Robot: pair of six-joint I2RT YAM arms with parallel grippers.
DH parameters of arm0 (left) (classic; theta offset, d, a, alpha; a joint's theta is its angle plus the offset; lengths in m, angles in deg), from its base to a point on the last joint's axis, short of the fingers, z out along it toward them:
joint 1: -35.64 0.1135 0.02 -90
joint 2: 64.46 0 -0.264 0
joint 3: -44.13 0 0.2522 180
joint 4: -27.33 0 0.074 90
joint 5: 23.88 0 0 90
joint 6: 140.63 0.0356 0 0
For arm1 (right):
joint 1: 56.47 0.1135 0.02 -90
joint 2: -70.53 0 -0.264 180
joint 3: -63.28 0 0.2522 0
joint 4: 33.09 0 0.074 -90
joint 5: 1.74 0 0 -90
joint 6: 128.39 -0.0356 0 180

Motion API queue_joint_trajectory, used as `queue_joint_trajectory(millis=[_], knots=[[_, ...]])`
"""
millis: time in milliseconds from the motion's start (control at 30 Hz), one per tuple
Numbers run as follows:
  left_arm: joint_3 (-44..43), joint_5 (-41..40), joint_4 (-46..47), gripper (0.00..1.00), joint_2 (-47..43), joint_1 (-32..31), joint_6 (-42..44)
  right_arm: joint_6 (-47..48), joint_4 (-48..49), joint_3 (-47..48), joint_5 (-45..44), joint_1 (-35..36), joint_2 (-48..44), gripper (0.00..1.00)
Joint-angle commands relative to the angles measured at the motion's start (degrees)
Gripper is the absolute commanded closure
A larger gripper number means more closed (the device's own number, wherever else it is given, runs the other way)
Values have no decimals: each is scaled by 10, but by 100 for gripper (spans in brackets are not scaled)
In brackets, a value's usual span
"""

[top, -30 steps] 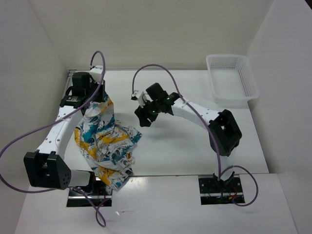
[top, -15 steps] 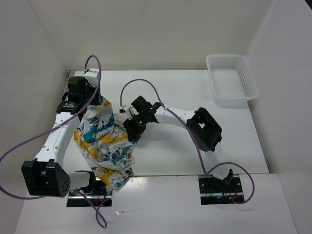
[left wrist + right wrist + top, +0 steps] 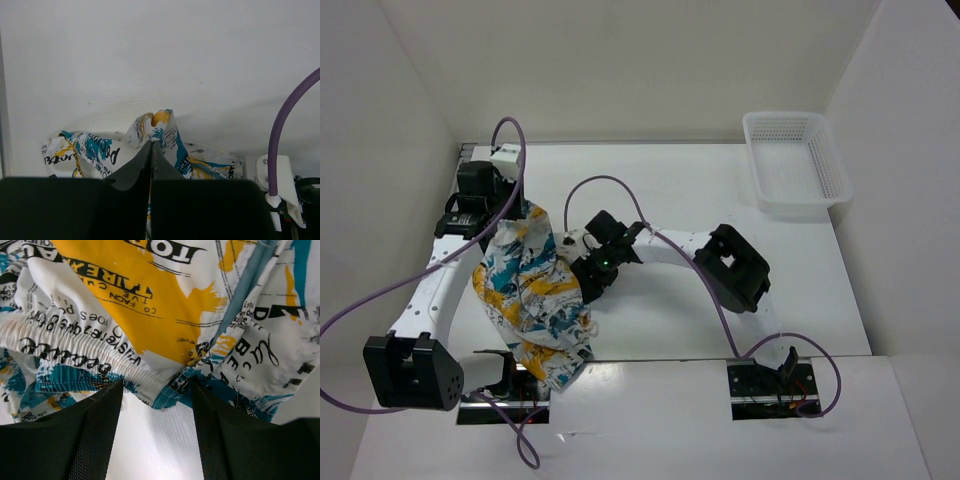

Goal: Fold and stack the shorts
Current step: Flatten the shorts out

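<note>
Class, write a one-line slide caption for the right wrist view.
Open right gripper poised at the waistband edge of the printed shorts.

right hand: swung left from the open desk, where it hung apart from the shorts, to their right edge; its spread fingers now straddle the waistband hem.
right elbow: drawn left, toward the desk's middle.
left hand: shifted slightly left, taking the pinched cloth top along.
</note>
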Motion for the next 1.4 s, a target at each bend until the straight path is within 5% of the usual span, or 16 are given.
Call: queue_joint_trajectory(millis=[0, 100, 200, 233, 333, 500, 533, 600, 800, 900, 933, 1033, 1233, 1367], knots=[[-4, -3, 17, 100, -26, 4, 2, -4, 12, -10, -54, 5, -14, 37], [1, 3, 17, 100, -26, 4, 2, -4, 12, -16, -38, 5, -15, 42], [1, 3, 17, 100, -26, 9, 2, -4, 18, -16, -4, 21, 2, 67], [1, 3, 17, 100, -26, 9, 2, -4, 18, -16, -13, 28, 2, 83], [1, 3, 11, 100, -26, 14, 2, -4, 23, -3, -24, 29, 9, 100], [-4, 3, 17, 100, -26, 25, 2, 8, 3, 11, -31, 17, -21, 100], [-9, 3, 17, 100, -26, 25, 2, 14, -2, 11, -20, 17, -27, 93], [-9, 3, 17, 100, -31, 25, 2, 14, 3, -3, 9, 17, -33, 54], [1, 3, 17, 100, -36, 25, 2, 45, -4, 19, 51, 17, 6, 52], [1, 3, 17, 100, -41, 25, 2, 21, 12, 26, 25, 17, 19, 64], [1, 8, 17, 100, -41, 25, 2, 21, 19, 26, 7, 22, 26, 79], [7, 8, 17, 100, -47, 25, 2, 7, 25, 19, -20, 22, 26, 100], [2, -3, 22, 100, -52, 35, 2, 34, 6, 61, -57, 17, -7, 100], [-54, -15, 35, 100, -45, 52, 2, 45, -12, 122, -109, -46, -68, 100]])
